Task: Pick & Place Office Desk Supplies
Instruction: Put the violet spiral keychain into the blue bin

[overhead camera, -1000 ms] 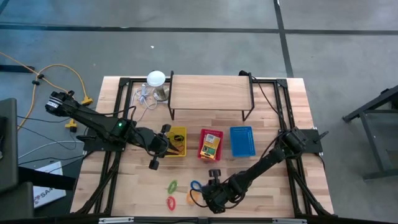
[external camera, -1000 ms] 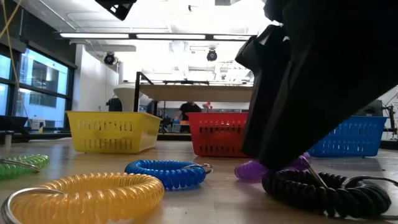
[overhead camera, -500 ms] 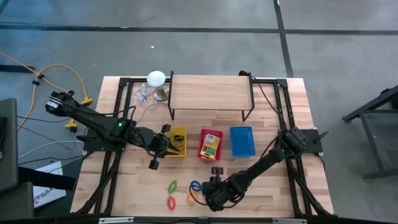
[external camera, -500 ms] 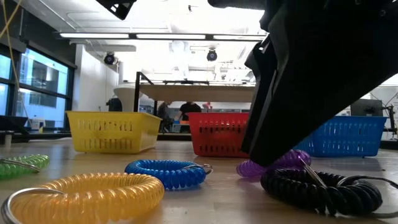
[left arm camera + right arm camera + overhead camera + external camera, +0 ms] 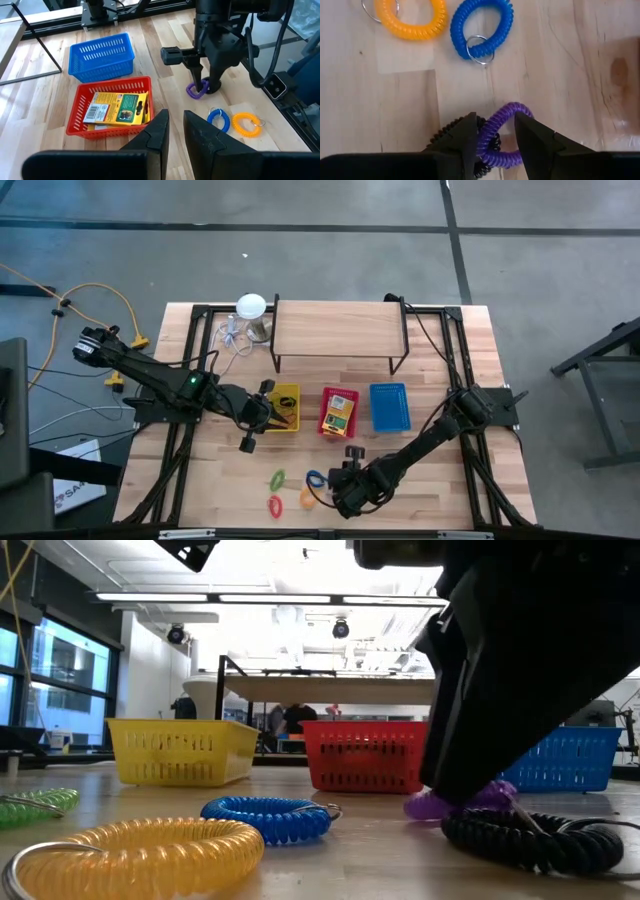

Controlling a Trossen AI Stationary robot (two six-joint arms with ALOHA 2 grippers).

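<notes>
Several coil rings lie near the table's front edge: green (image 5: 35,802), yellow (image 5: 140,850), blue (image 5: 265,818), purple (image 5: 492,131) and black (image 5: 530,840). My right gripper (image 5: 496,117) stands open over the purple ring, whose band runs between its fingers. The purple ring rests partly on the black coil. Behind them stand a yellow basket (image 5: 285,408), a red basket (image 5: 75,117) holding yellow-and-green card boxes (image 5: 117,107), and a blue basket (image 5: 390,406). My left gripper (image 5: 176,125) hovers open by a narrow gap near the yellow basket, with nothing between its fingers. My right gripper comes at the purple ring from above, slanting. One finger (image 5: 527,135) stands inside the ring's hollow and the other (image 5: 467,137) outside it, over the black coil, with the ring's band (image 5: 490,135) between them. Wood shows beside the band. The ring lies on the table.
A wooden riser shelf (image 5: 340,330) spans the far side. A white round-topped object (image 5: 250,307) with a cable sits at its left end. A red ring (image 5: 274,505) lies at the front edge. People show in the room beyond the table.
My right gripper has rolled and tipped while moving a little toward the table's right. The purple ring and the black coil have slid a little toward the table's right with it.
</notes>
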